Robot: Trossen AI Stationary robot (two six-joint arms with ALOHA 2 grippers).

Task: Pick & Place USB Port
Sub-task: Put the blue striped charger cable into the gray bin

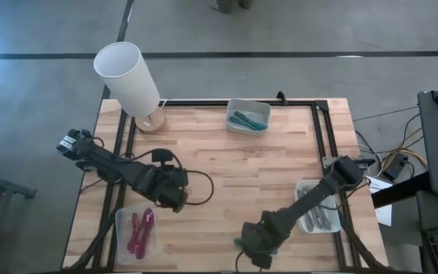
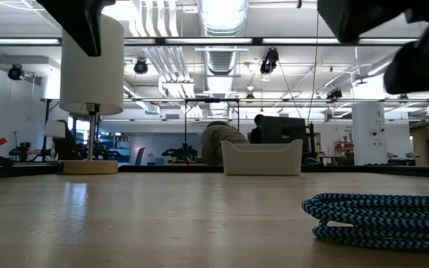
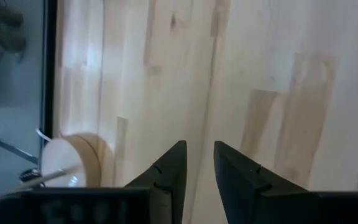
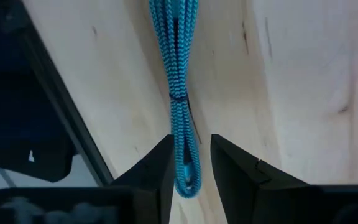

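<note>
A teal braided cable bundle (image 2: 382,216), tied round its middle, lies flat on the wooden table near its near edge. It shows lengthwise in the right wrist view (image 4: 180,74). My right gripper (image 4: 190,158) hangs open above one end of the bundle, with its fingers in line with the cable. In the low view no finger reaches down to the cable. In the high view the right gripper (image 1: 254,245) covers most of it. My left gripper (image 3: 199,162) waits over bare wood at the table's left middle (image 1: 179,192), narrowly open and holding nothing.
A white-shaded lamp (image 1: 128,76) on a wooden base (image 1: 150,122) stands at the far left corner. A bin with teal cables (image 1: 248,116) sits at the far edge. A bin with pink cables (image 1: 138,232) sits near left, a bin of grey items (image 1: 315,207) at right. Black rails (image 1: 322,137) frame the table.
</note>
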